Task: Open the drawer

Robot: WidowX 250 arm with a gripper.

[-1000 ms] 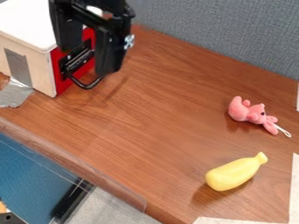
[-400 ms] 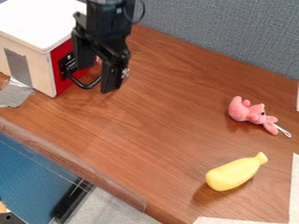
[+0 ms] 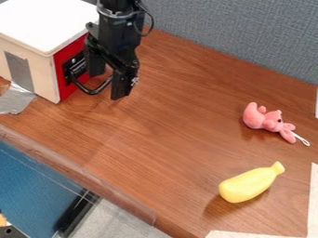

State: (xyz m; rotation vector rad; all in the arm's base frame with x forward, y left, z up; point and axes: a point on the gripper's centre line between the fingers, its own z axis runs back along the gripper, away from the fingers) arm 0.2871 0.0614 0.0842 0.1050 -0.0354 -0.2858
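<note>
Camera view, pincer (image 3: 107, 85) spread, black drawer handle (image 3: 91, 92) partly showing between its fingers

The frame's left edge cuts off a white-topped box (image 3: 44, 23), its red front (image 3: 64, 88) partly hidden behind the robot's gripper (image 3: 107, 86).

Box (image 3: 46, 21) at the table's back left, handle (image 3: 92, 89) on its right-facing front, stuffed toy (image 3: 267, 120) on the table (image 3: 155, 139) at right, banana (image 3: 251, 183) before it
</note>
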